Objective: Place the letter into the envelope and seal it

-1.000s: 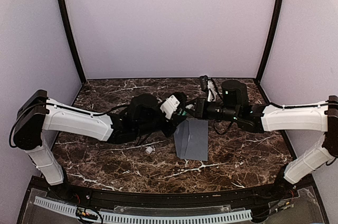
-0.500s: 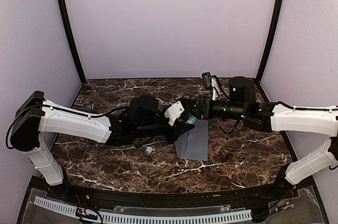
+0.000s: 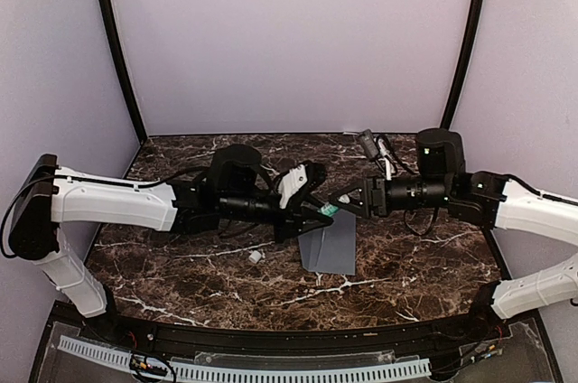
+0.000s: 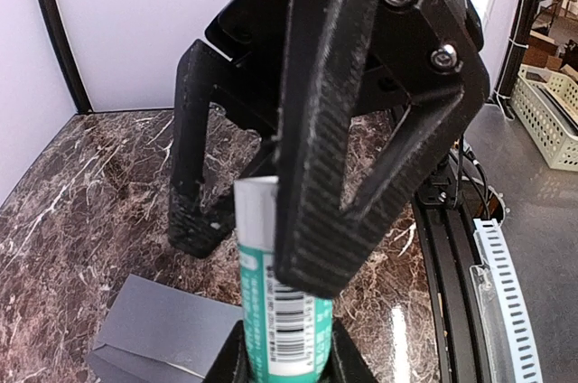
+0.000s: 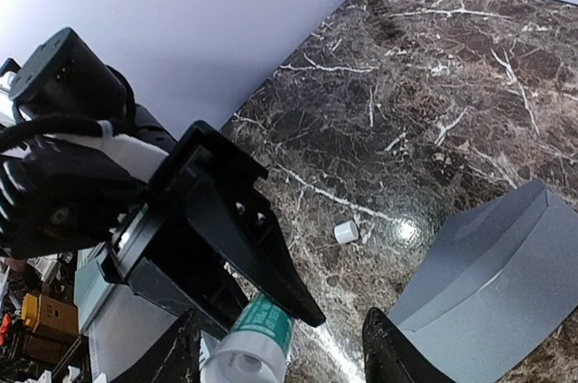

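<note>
The slate-grey envelope [image 3: 330,246] lies flat on the marble table under the two grippers; it also shows in the left wrist view [image 4: 153,329] and the right wrist view [image 5: 492,275]. The cream letter is out of view. My left gripper [image 3: 314,212] [image 4: 284,360] is shut on a teal-and-white glue stick [image 3: 330,210] [image 4: 275,302] [image 5: 262,333] and holds it above the envelope's far left corner. My right gripper [image 3: 350,205] [image 5: 284,351] faces it, open, its fingers [image 4: 312,220] wide on either side of the stick's white end.
A small white cap [image 3: 256,256] [image 5: 346,232] lies on the table left of the envelope. Purple walls close in the back and both sides. The black rail [image 4: 452,247] runs along the near edge.
Both arms have drawn apart: the right arm has pulled back to the right and the left arm's body to the left. The glue stick now shows between the two grippers.
</note>
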`<move>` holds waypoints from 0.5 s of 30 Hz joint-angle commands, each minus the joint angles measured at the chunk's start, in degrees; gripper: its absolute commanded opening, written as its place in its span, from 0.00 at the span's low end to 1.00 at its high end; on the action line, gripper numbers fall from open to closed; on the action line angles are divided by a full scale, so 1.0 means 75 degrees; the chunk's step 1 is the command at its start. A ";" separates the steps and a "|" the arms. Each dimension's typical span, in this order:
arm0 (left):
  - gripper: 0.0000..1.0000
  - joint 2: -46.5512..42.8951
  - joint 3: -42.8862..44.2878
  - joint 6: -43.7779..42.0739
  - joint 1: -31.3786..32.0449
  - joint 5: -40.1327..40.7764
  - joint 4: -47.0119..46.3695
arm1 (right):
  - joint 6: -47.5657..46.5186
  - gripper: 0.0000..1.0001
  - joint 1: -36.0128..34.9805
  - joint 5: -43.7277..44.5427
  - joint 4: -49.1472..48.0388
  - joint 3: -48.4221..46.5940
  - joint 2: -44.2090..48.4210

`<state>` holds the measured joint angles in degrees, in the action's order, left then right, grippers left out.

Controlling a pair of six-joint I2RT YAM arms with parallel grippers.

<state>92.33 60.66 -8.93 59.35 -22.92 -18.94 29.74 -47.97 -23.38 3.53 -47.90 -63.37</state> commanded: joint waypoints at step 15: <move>0.00 0.0018 0.0593 -0.1698 0.0029 0.0929 0.1462 | 0.0094 0.50 0.0021 -0.0551 0.0670 -0.0375 -0.0638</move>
<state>92.68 62.89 -18.26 59.37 -19.22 -10.28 30.04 -47.97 -26.00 9.65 -48.10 -66.74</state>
